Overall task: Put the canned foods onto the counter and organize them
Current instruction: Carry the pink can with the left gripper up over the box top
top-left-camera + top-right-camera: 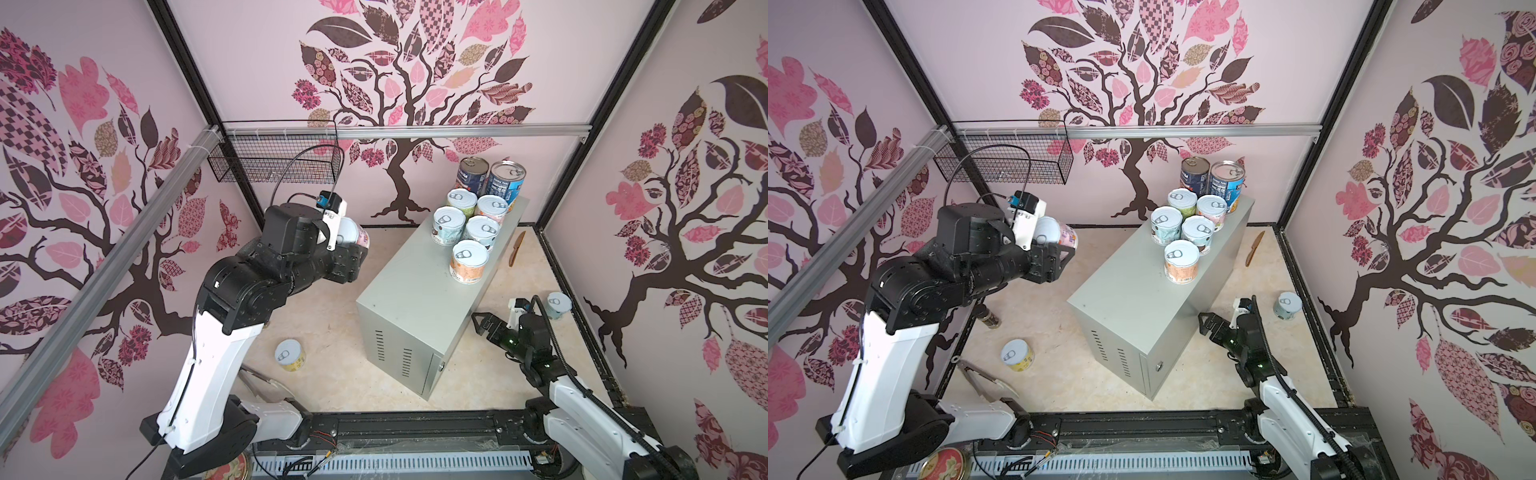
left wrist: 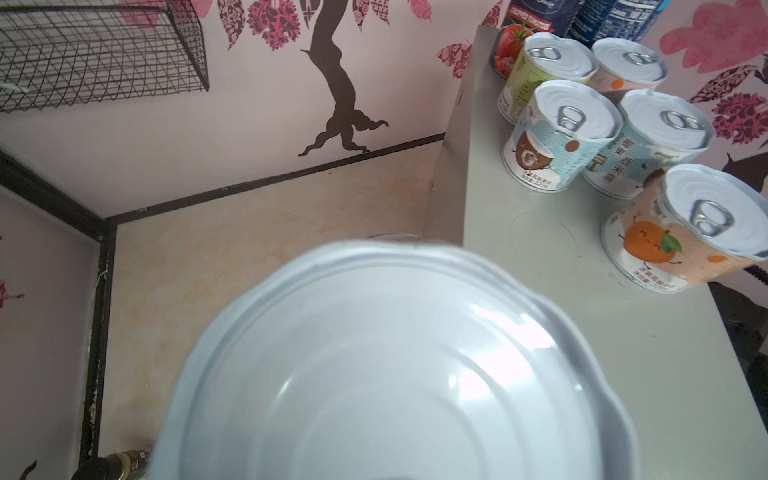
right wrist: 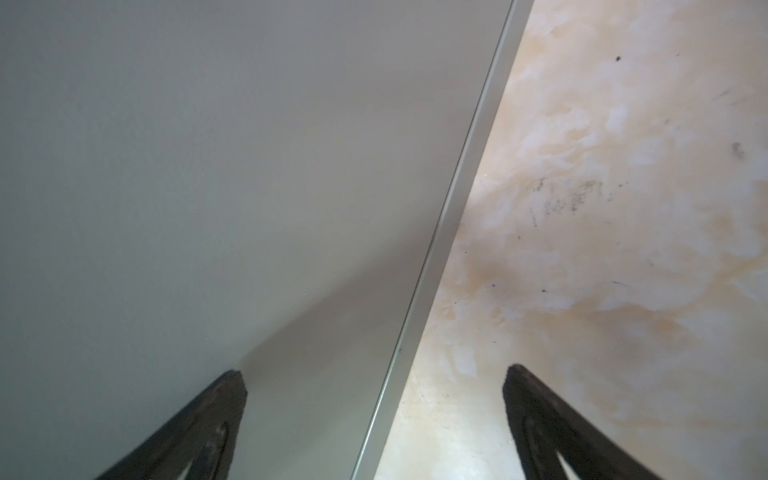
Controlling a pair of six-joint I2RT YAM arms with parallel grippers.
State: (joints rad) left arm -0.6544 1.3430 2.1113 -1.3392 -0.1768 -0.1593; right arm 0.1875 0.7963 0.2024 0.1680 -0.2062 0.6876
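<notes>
Pink-labelled silver tin (image 2: pixel 395 365), gripped sideways by left claw (image 1: pixel 1064 246): stand it upright beside orange-labelled tin (image 1: pixel 467 262) on grey metal bench (image 1: pixel 415 291); right claw (image 3: pixel 376 372) gapes empty.

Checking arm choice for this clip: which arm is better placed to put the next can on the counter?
Left. The left gripper holds a pink-labelled can raised beside the counter, whose near top is bare; the right gripper is open, empty and low by the counter's side.
</notes>
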